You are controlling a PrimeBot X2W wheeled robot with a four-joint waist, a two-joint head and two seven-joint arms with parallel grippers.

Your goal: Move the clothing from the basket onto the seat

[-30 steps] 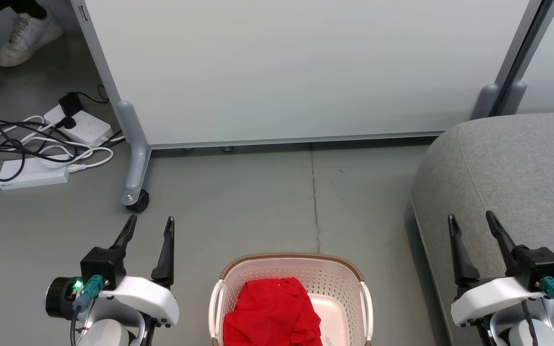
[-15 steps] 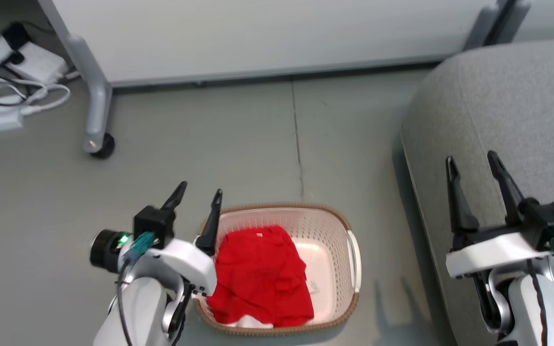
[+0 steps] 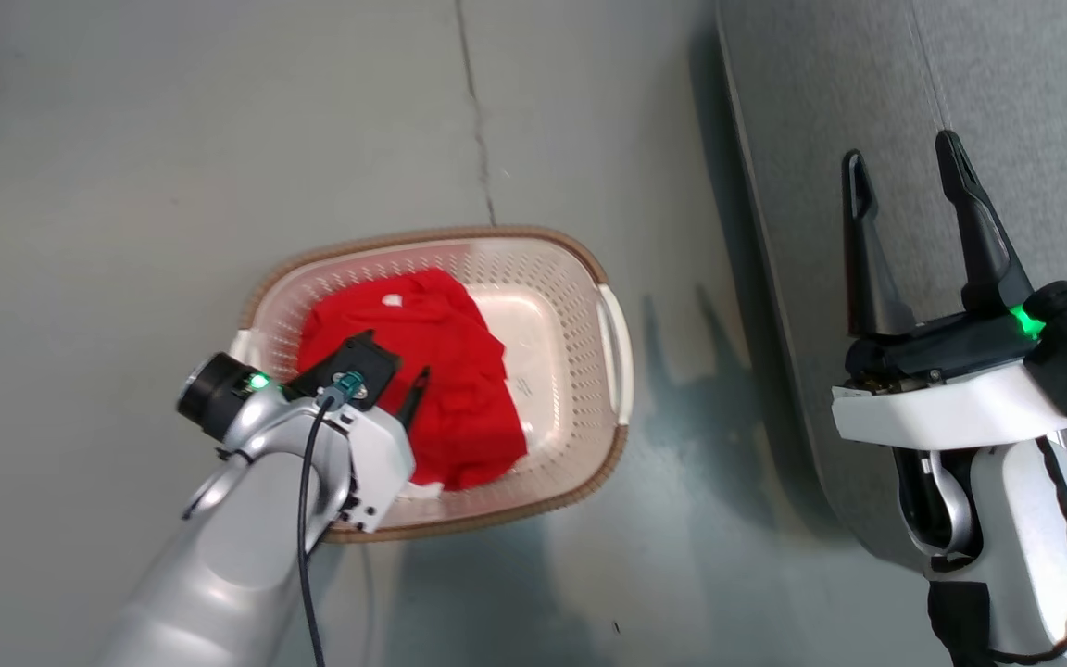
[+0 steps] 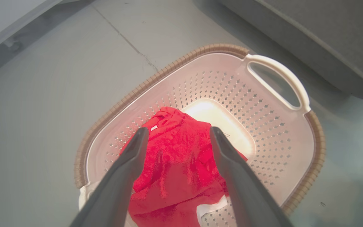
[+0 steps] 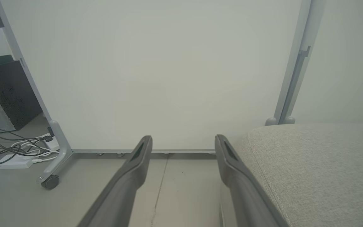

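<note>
Two dark fingers of the left end effector (image 4: 178,132) stand wide apart and hold nothing. They point down into the basket (image 3: 543,269), and the clothing (image 4: 181,167) lies right under and between them. Whether the tips touch the cloth cannot be told.

The clothing is a crumpled red heap with a strip of white trim (image 4: 211,208) at the edge nearest this wrist. It covers the part of the basket below the left end effector. Beyond the fingertips and to their right, in the left wrist view, the basket's pale floor is bare. Further that way are the perforated wall and a white side handle (image 4: 282,75). The brown woven rim (image 4: 121,104) curves round to the left of the fingers.

The basket stands on the grey floor (image 3: 172,167). A crack (image 3: 478,139) in the floor runs away from the basket's far rim.

The right end effector (image 3: 904,153) is also spread wide and holds nothing. It hangs well apart from the basket, over the edge of the seat (image 3: 1043,83). The grey cloth of the seat lies beneath it and off to its right, and a strip of floor lies to its left, between it and the basket.

Straight ahead of its fingers, in the right wrist view, stands a pale partition panel (image 5: 169,78). Ahead and far to the left are the panel's caster (image 5: 50,182) and a tangle of cables (image 5: 14,151).
</note>
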